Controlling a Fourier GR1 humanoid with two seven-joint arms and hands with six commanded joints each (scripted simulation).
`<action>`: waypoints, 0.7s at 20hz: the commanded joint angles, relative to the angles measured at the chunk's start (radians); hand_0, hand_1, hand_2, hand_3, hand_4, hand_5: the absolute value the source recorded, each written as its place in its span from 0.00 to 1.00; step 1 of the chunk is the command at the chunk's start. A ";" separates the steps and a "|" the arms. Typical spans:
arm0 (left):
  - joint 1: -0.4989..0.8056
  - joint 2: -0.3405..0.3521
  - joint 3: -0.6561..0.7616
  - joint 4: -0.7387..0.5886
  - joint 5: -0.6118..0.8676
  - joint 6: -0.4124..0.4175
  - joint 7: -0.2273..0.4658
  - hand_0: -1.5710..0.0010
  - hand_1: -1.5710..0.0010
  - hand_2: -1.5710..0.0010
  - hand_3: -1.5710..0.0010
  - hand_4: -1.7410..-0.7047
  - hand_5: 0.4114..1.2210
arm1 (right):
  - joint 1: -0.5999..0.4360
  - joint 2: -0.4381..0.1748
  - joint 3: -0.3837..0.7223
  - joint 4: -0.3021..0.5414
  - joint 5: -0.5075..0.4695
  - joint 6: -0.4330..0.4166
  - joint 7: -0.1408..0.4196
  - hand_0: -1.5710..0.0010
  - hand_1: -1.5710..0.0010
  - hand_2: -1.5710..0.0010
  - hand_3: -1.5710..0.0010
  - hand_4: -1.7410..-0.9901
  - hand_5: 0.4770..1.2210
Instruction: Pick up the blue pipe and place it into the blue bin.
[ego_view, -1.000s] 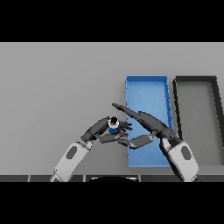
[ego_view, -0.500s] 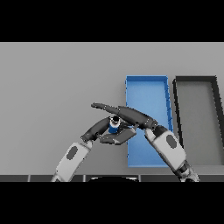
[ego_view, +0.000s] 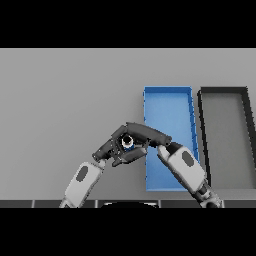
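Nearest me, left of the blue bin (ego_view: 167, 107), my left robot hand (ego_view: 114, 150) curls around the blue pipe (ego_view: 127, 143), holding it upright just above the table (ego_view: 65, 100). My right robot hand (ego_view: 147, 134) lies over it, fingers curled round it, apparently to steady it. Farther right stands a dark bin (ego_view: 225, 130).

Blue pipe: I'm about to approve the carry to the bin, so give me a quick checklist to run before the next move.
1. Blue pipe enclosed by both hands: ok.
2. Left hand curled round it: ok.
3. Right hand fingers curled round it: ok.
4. Pipe lifted off the grey table: cannot tell.
5. Blue bin open and nothing in it: ok.
6. Pipe over the bin: not ok, it is left of the rim.
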 joint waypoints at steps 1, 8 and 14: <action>0.011 -0.004 -0.005 -0.011 0.004 -0.005 0.000 0.00 0.00 0.00 0.04 0.04 1.00 | -0.003 -0.001 0.004 0.005 0.000 0.000 -0.012 0.14 0.14 0.14 0.24 0.15 0.51; 0.015 -0.006 0.016 -0.032 -0.006 -0.026 0.010 0.00 0.00 0.00 0.09 0.01 1.00 | 0.012 -0.011 0.048 -0.002 0.028 -0.037 -0.111 0.03 0.03 0.03 0.06 0.03 0.90; 0.009 0.007 0.007 -0.034 -0.082 0.005 -0.051 0.26 0.32 0.34 0.41 0.26 1.00 | 0.013 -0.007 0.039 -0.033 0.047 -0.079 -0.079 0.01 0.01 0.01 0.01 0.01 0.97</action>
